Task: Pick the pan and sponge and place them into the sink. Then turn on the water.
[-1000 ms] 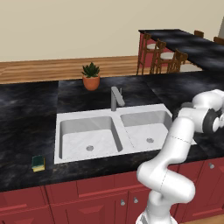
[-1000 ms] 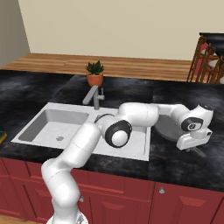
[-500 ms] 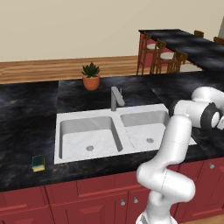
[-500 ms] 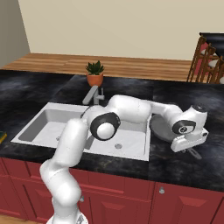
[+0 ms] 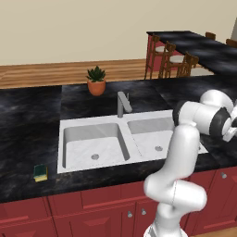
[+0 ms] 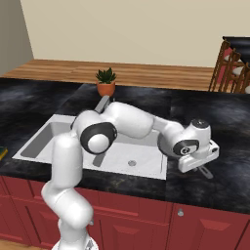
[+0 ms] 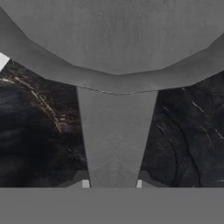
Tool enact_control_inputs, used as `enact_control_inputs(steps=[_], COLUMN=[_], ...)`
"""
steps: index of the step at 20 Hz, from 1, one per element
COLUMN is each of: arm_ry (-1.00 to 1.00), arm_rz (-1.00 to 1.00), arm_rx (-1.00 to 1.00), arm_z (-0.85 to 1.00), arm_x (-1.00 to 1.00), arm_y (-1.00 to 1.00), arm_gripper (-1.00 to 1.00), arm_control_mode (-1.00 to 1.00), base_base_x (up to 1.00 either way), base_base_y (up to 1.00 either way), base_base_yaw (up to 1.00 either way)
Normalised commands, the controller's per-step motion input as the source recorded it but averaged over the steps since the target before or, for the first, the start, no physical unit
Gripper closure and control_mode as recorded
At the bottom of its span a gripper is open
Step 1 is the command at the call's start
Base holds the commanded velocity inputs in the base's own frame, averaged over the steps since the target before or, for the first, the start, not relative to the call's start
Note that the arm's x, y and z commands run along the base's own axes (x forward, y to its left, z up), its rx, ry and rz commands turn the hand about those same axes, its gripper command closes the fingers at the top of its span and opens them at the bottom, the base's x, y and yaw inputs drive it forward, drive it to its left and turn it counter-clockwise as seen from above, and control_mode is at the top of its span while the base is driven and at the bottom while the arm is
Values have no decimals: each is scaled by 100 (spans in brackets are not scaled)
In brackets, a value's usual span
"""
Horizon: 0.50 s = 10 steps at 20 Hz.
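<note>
One pan (image 7: pixel 116 48) appears in the hand view, a round, dark grey, matte body with a flat, straight handle running down toward the hand (image 7: pixel 112 184); the two finger tips sit on either side of the handle's end, right against its edges, so the hand looks closed on the handle. In the right base view the hand (image 6: pixel 197 163) hangs low over the black marbled tabletop (image 6: pixel 210 185) to the right of the sink, with a short dark grey piece sticking out beneath it. One sink (image 5: pixel 115 121) is set in the tabletop, white and marbled, rectangular, with two basins and one round drain in each, and one grey upright faucet (image 5: pixel 122 103) behind the divider. One sponge (image 5: pixel 40 172), a small block with a dark green top over yellow, lies on the tabletop just left of the sink's front corner. One potted plant (image 5: pixel 96 80) in a terracotta pot stands behind the faucet. No writing is readable anywhere.
</note>
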Motion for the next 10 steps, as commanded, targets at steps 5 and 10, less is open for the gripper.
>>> enact_control_inputs(steps=[5,10], arm_ry=[-5,-1], arm_rz=[-3,-2], arm_rx=[-13,-10], arm_z=[6,6], arm_x=[-2,-1], arm_y=[44,47], arm_gripper=[100,100], arm_control_mode=[-100,-100], base_base_x=[0,0], base_base_y=[0,0], base_base_yaw=[0,0])
